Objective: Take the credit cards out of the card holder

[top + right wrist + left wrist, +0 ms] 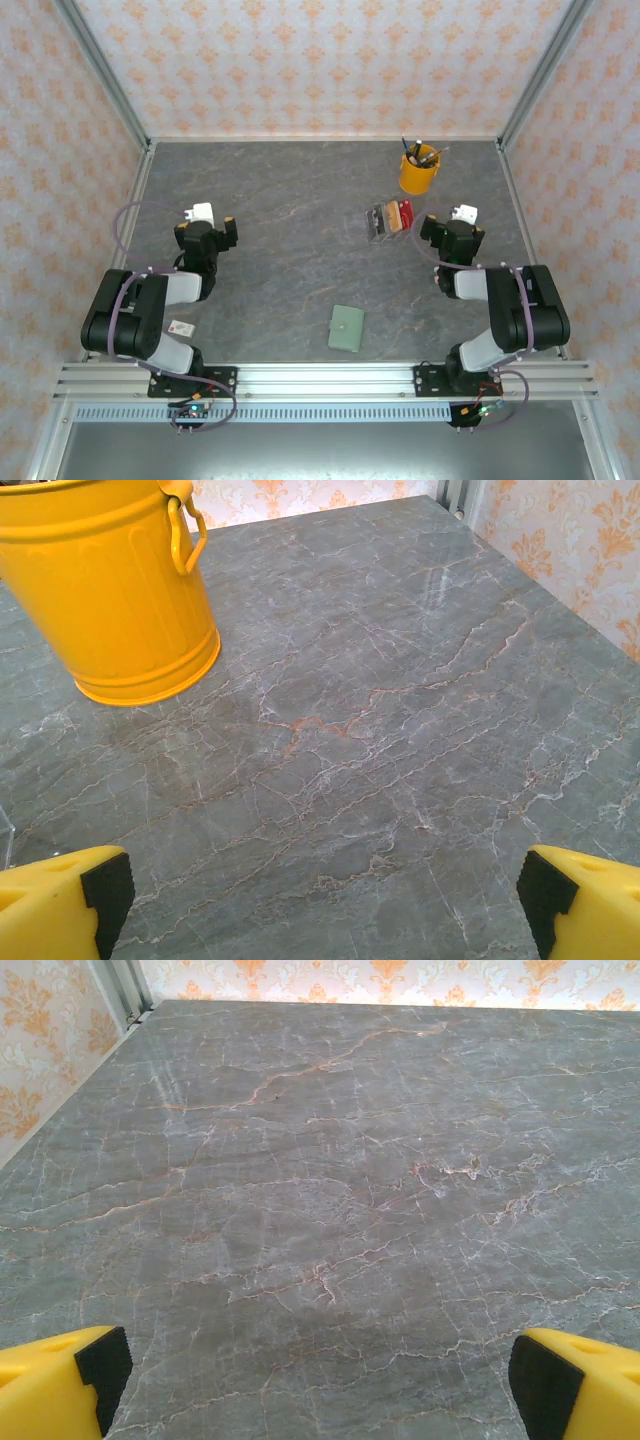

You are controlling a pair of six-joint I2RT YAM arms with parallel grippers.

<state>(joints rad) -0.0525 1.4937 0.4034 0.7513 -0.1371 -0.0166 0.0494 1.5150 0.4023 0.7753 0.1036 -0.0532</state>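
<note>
From above, the card holder [347, 328] lies closed and flat on the grey table [290, 260], near the front edge. It is between my two arms and apart from both. My left gripper [208, 222] and my right gripper [455, 222] hold nothing. In my left wrist view, the fingers [55, 1380] stand wide, with bare table between them. In my right wrist view, the fingers [60, 900] are also wide, and a yellow bucket [110, 590] stands ahead on the left.

The wallet [346, 328] lies near the surface's [290, 190] front edge; the rack [388, 218] and bucket [419, 171] stand behind it, to the right.
</note>
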